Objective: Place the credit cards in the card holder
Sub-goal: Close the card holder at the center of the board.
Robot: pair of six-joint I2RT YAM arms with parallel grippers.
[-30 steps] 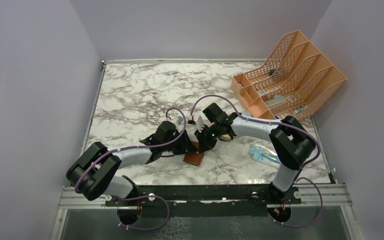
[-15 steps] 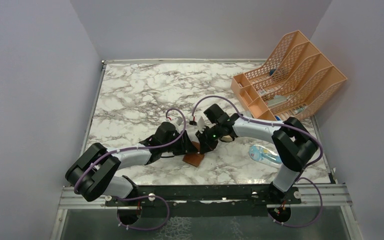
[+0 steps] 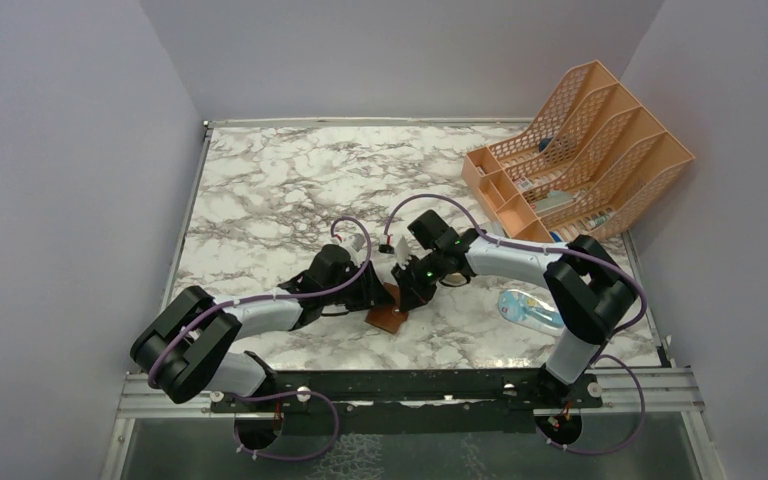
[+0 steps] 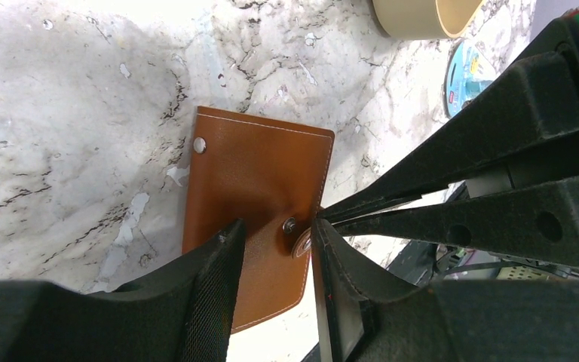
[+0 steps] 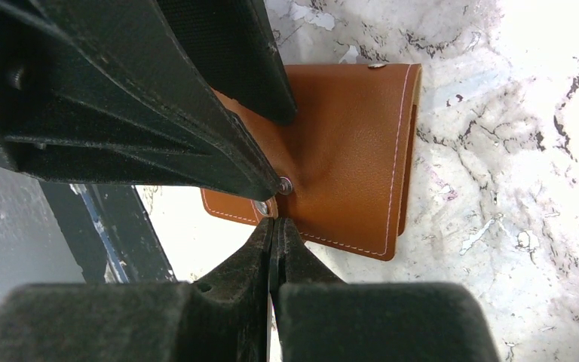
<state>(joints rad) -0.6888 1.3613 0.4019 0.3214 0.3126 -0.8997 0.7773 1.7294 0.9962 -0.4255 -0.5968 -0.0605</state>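
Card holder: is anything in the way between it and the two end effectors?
Nothing visible is. The card holder lies folded shut on the marble. The left end effector straddles its snap tab with its fingers apart, and the right end effector is pinched shut at that tab's edge.

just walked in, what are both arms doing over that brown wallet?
Both arms meet at the card holder, which lies folded on the marble table. The left gripper is open, its fingers planted either side of the snap stud. The right gripper is shut, tips at the snap tab; whether it actually pinches the tab is unclear.
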